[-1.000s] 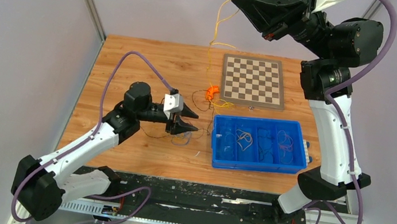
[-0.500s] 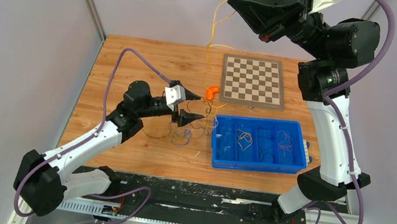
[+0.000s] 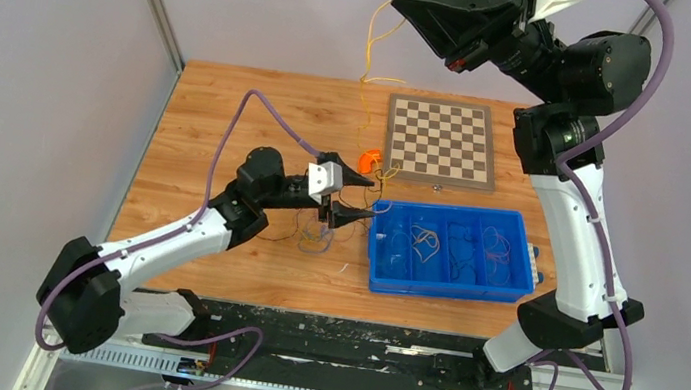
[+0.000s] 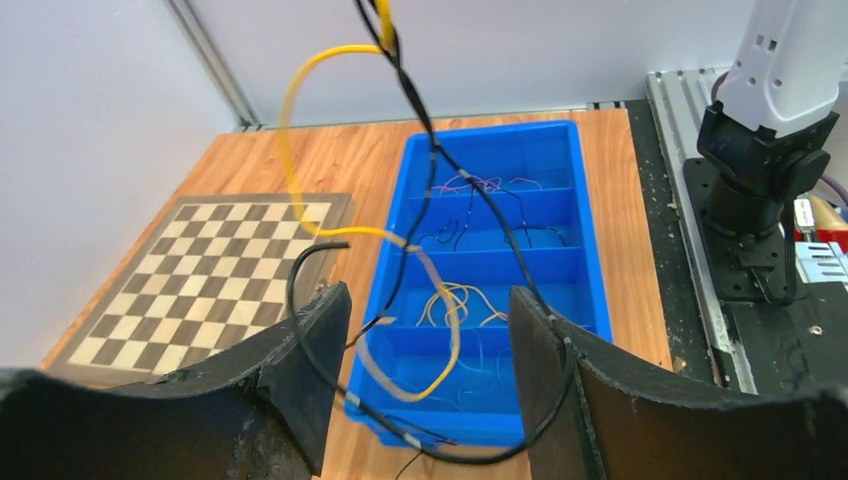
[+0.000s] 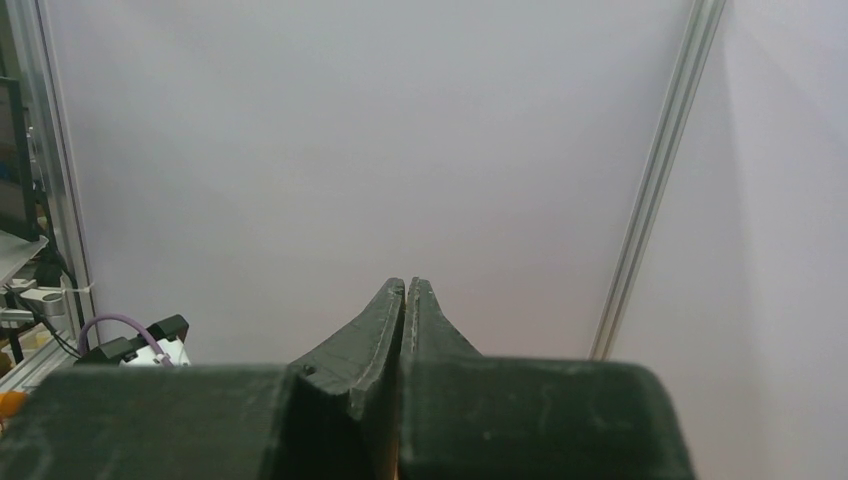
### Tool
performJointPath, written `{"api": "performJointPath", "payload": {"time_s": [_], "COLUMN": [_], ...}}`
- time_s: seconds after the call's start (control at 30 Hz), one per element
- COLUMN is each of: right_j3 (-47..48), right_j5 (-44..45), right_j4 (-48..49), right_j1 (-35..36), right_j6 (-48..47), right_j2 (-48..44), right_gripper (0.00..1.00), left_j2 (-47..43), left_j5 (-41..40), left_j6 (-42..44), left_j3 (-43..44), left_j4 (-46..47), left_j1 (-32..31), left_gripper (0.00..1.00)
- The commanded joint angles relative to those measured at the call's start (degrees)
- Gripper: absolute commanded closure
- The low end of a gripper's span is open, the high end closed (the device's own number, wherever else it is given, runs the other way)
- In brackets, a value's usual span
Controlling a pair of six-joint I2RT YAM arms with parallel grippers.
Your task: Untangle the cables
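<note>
My right gripper (image 3: 396, 3) is raised high above the table's far edge, shut on a yellow cable (image 3: 370, 47) that hangs down to the tabletop. My left gripper (image 3: 369, 199) stands open just left of the blue bin (image 3: 440, 290), high over the tangle. In the left wrist view the yellow cable (image 4: 281, 140) and a black cable (image 4: 467, 459) loop through the open left gripper (image 4: 428, 300); the black one drapes against the right finger (image 4: 560, 390). A purple-blue cable (image 3: 316, 242) lies on the wood under the left wrist.
The bin (image 4: 480, 128) has several compartments with sorted cables inside. A checkerboard (image 3: 440, 142) lies behind it, with a small orange piece (image 3: 367, 161) at its near left corner. The right arm's base stands in front of the bin's right end.
The left arm has reached right toward the bin, and its jaws have spread wider. The right gripper has stayed nearly still with the yellow cable.
</note>
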Motion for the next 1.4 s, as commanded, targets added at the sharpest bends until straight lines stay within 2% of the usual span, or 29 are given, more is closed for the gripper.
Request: {"api": "performJointPath", "payload": {"time_s": [0.0,0.1,0.2,0.23,0.3,0.4,0.43,0.53,0.67,0.8,0.9,1.0,1.1,1.13,1.17,1.3,1.37], "right_j3": [0.5,0.6,0.6,0.5,0.3,-1.3,-2.4,-7.1,-10.6,-6.7,-3.9,-4.4,-7.1,-8.7,-11.0,-26.1,-32.5], "right_j5": [1.2,1.4,1.6,1.8,2.3,4.6,5.4,8.7,10.6,8.0,6.4,1.3,-11.0,-14.1,-16.9,-22.0,-20.7], "right_j4": [1.0,1.0,0.9,0.6,-0.5,-2.0,-2.1,-2.1,-1.6,-1.0,-0.8,0.2,2.9,3.0,2.9,0.7,-4.8], "right_j1": [0.4,0.4,0.3,0.2,-0.5,-4.9,-7.7,-20.2,-39.4,-52.7,-57.8,-58.6,-55.8,-54.0,-51.8,-40.8,-34.1], "right_j6": [1.5,1.7,1.1,0.5,-0.9,-3.2,-4.5,-8.4,-10.9,-8.3,-6.2,-4.2,-0.5,-0.2,-0.5,-8.9,-18.1], "right_j2": [-0.5,-0.5,-0.9,-1.2,-2.0,-4.0,-4.9,-7.4,-6.1,-1.4,0.9,1.2,0.8,0.3,-0.7,-8.4,-11.5], "right_gripper": [1.0,1.0,1.0,1.0,1.0,1.0,1.0,1.0,1.0,1.0,1.0,1.0,1.0,0.95,0.85,0.37,0.26], "left_j2": [2.8,4.7,6.1,6.0,4.5,-0.9,-2.2,-8.0,-13.2,-14.9,-12.8,-10.0,-9.1,-9.2,-9.9,-12.4,-13.8], "left_j5": [1.2,1.7,0.8,0.5,-1.0,-3.3,-3.3,-2.8,-0.8,1.7,2.7,4.3,10.5,12.4,15.7,21.9,23.4], "left_j6": [1.3,1.0,1.0,1.6,3.9,6.8,6.9,12.5,24.9,39.5,47.2,50.9,45.7,44.2,39.9,28.8,23.9], "left_j3": [3.6,5.6,6.8,6.7,5.4,1.0,-0.1,-4.1,-8.0,-9.4,-8.4,-6.2,-0.4,0.7,3.2,10.0,11.9], "left_j4": [4.8,5.0,4.4,3.4,0.5,-8.0,-9.8,-23.4,-38.3,-50.3,-56.6,-60.5,-62.3,-62.4,-61.9,-60.3,-58.4], "left_j1": [-1.1,-1.6,-1.7,-1.7,-1.7,0.1,2.4,8.6,21.4,36.4,43.2,48.8,49.7,49.6,49.3,46.0,44.1], "left_gripper": [0.35,0.44,0.68,0.81,0.97,1.0,1.0,1.0,1.0,1.0,1.0,1.0,1.0,1.0,1.0,1.0,1.0]}}
